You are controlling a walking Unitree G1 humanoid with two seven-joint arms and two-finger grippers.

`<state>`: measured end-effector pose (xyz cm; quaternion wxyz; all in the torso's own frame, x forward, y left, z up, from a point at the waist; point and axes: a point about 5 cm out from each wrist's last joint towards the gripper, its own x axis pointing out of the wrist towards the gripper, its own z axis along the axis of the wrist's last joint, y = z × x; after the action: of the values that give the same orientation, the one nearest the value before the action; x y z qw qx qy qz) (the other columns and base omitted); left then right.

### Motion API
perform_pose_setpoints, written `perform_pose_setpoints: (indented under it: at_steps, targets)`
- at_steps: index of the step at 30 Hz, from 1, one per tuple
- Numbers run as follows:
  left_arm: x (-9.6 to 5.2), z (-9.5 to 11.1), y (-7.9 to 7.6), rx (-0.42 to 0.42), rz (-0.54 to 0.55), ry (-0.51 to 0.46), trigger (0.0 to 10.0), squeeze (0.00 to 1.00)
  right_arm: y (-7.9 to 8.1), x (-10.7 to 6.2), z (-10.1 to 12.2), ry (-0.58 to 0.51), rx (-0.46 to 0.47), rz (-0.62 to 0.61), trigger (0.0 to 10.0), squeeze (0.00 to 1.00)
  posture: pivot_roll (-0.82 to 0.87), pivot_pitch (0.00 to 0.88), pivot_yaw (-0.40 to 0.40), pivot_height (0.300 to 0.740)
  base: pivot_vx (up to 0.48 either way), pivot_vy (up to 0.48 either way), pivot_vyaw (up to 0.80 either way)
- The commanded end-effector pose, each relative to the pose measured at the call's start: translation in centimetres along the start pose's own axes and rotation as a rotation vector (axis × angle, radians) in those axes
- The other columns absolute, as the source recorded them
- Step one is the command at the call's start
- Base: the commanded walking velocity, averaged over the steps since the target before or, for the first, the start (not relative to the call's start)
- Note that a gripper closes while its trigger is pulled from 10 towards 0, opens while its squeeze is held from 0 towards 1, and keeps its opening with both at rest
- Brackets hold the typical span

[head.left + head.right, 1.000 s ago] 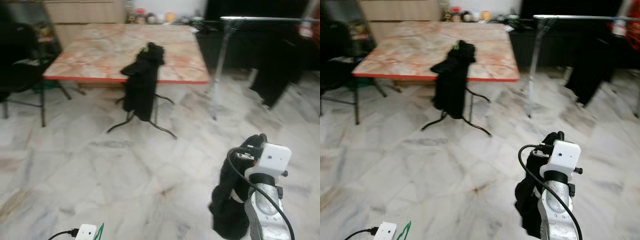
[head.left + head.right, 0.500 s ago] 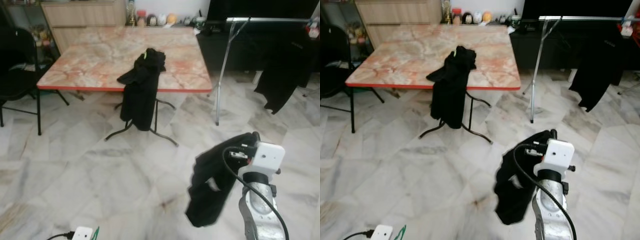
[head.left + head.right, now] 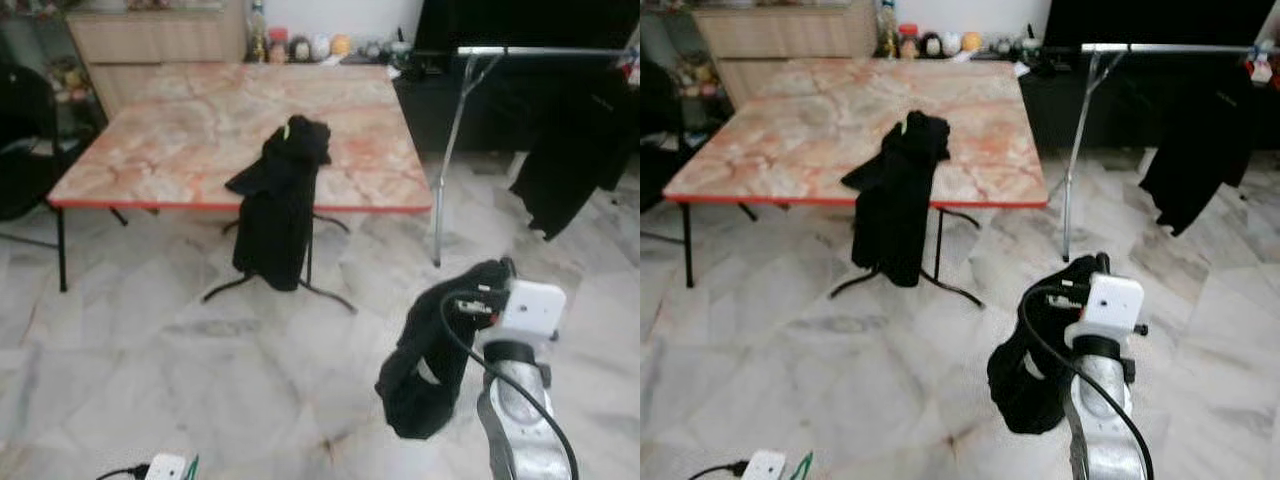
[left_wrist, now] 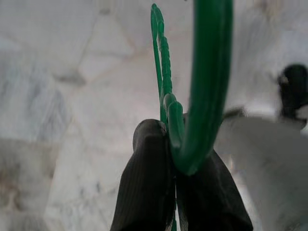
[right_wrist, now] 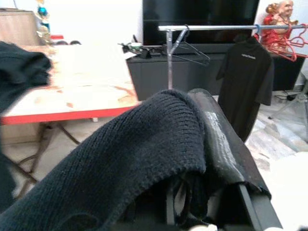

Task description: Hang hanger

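Green hanger (image 4: pixel 192 91) pinched between the left gripper (image 4: pixel 179 159) fingers — hook curving out past the tips, right gripper (image 5: pixel 211 144) clamped on a black knit garment (image 3: pixel 425 370), garment draped over its fingers, above marble floor (image 3: pixel 150 370) — clothes rail (image 3: pixel 545 50) beyond.

My right fingers (image 5: pixel 226 149) are mostly buried under the black knit garment (image 5: pixel 120 168) draped over them, so their spacing cannot be told. My green hanger (image 4: pixel 199 82) runs off the wrist picture's edge, its full shape unseen. The small items (image 3: pixel 320 45) at the desk's (image 3: pixel 200 130) far end are too small to identify. The chair (image 3: pixel 25 140) is cut by the frame.
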<state>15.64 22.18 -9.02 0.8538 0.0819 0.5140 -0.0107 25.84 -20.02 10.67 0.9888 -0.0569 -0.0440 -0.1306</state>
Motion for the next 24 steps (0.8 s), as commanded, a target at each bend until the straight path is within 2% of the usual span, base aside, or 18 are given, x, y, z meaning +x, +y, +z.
perform_pose_setpoints:
  at_steps: [1, 3, 13, 19, 24]
  targets:
    - [-0.1, -0.8, 0.3, 0.012, 0.007, 0.026, 10.0, 0.0, 0.7, 0.4, 1.5, -0.078, -0.001, 0.031, 10.0, 0.0, -0.02, 0.0, -0.019, 0.74, 0.368, 0.0, 0.8]
    - [-0.1, -0.8, 0.3, 0.012, 0.007, 0.026, 10.0, 0.0, 0.8, 0.4, 1.6, -0.08, 0.0, 0.034, 10.0, 0.0, -0.02, 0.0, -0.019, 0.74, 0.368, 0.0, 0.8]
    - [-0.1, -0.8, 0.2, 0.028, 0.0, 0.028, 10.0, 0.0, 0.5, 0.6, 1.9, -0.088, 0.011, 0.027, 10.0, 0.0, -0.03, 0.0, -0.019, 0.74, 0.367, 0.0, 0.0]
    - [-0.3, -1.5, 0.6, 0.027, 0.012, 0.046, 10.0, 0.0, 0.8, 1.3, 3.8, -0.151, 0.028, 0.041, 10.0, 0.0, -0.03, 0.0, -0.02, 0.74, 0.361, 0.0, 0.0]
    - [-0.3, -1.5, 0.4, 0.022, 0.01, 0.046, 10.0, 0.0, 1.4, 2.5, 6.8, -0.245, 0.053, 0.077, 10.0, 0.0, -0.04, 0.0, -0.019, 0.74, 0.196, 0.0, 0.0]
